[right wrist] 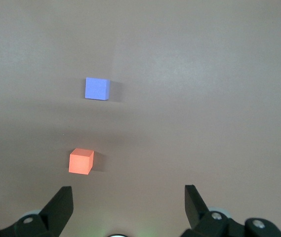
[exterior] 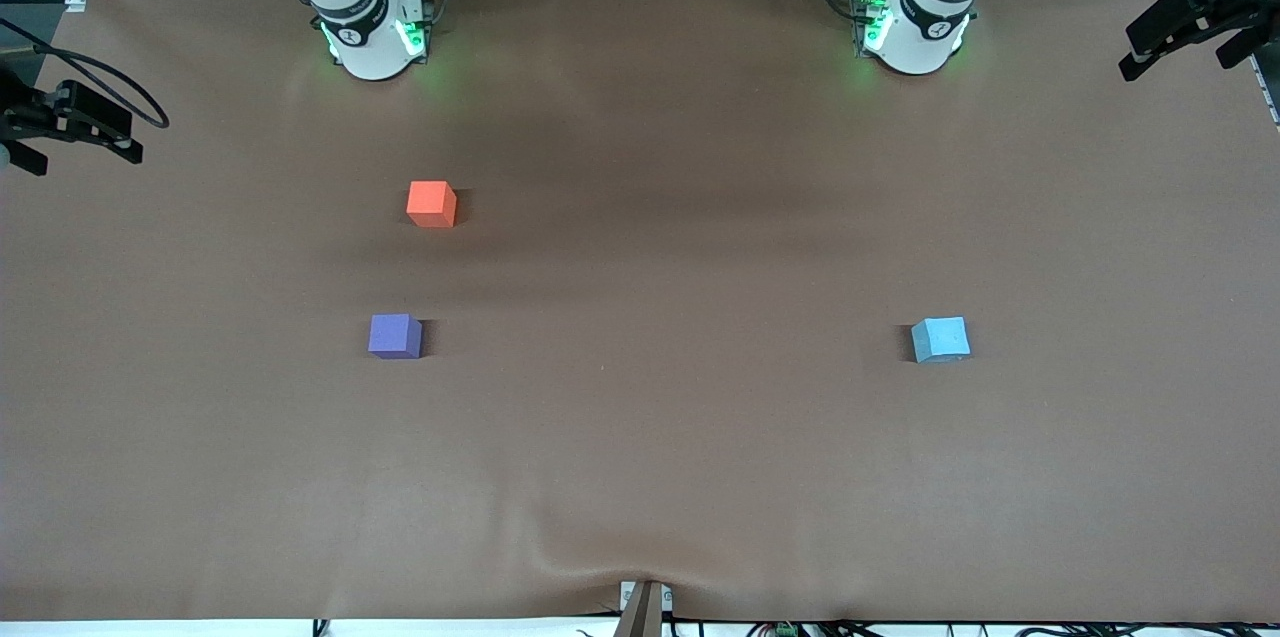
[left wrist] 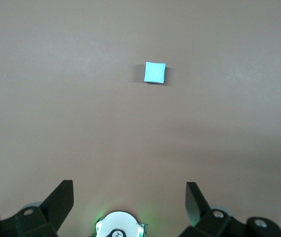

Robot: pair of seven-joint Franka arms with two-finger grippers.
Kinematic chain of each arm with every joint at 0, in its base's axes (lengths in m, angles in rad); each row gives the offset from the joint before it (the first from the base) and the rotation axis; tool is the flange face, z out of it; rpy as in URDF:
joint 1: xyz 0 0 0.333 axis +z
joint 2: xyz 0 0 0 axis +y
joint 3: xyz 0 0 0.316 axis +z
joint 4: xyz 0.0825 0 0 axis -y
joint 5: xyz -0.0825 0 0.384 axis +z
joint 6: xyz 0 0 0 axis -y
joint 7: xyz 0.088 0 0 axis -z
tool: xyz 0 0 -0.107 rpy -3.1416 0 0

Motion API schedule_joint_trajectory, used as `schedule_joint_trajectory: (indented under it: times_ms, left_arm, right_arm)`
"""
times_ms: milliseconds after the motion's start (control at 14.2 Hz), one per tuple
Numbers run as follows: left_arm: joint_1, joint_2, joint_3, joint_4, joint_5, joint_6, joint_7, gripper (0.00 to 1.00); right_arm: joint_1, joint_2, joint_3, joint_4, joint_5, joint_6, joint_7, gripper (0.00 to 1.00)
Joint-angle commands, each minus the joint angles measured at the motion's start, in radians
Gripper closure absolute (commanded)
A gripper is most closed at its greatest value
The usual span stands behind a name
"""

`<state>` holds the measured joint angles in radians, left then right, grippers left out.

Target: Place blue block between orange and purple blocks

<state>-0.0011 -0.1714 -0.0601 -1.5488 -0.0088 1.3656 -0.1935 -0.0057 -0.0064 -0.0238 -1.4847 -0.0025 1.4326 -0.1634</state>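
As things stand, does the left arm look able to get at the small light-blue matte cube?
Probably yes. The small light-blue matte cube sits alone on the brown table toward the left arm's end, with nothing near it. The left gripper is open, high above the table, with the cube in its view.

Both white Franka arms are raised high, reaching out to the sides of the table, waiting. The left arm's white base, green light glowing at its foot, stands at the left arm's end of the table; the right arm's white base glows the same at the right arm's end. The left black two-finger gripper hangs high over the table, fingers spread wide, nothing between them. The right black two-finger gripper likewise: high, fingers wide apart, nothing held.
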Motion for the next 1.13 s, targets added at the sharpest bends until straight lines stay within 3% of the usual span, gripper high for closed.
schedule_joint_trajectory:
  times_ms: [0,211,1057]
  left_arm:
    - [0.003,0.006,-0.001,-0.016,-0.016,-0.005,0.005,0.00]
    - [0.007,-0.013,-0.001,-0.088,-0.016,0.062,0.005,0.00]
    - [0.001,0.023,-0.003,-0.094,-0.006,0.081,0.006,0.00]
  right_arm:
    - [0.000,0.013,0.001,0.029,0.018,-0.021,0.015,0.00]
    - [0.000,0.014,-0.001,0.029,0.018,-0.021,0.015,0.00]
    - [-0.002,0.014,-0.001,0.027,0.018,-0.029,0.013,0.00]
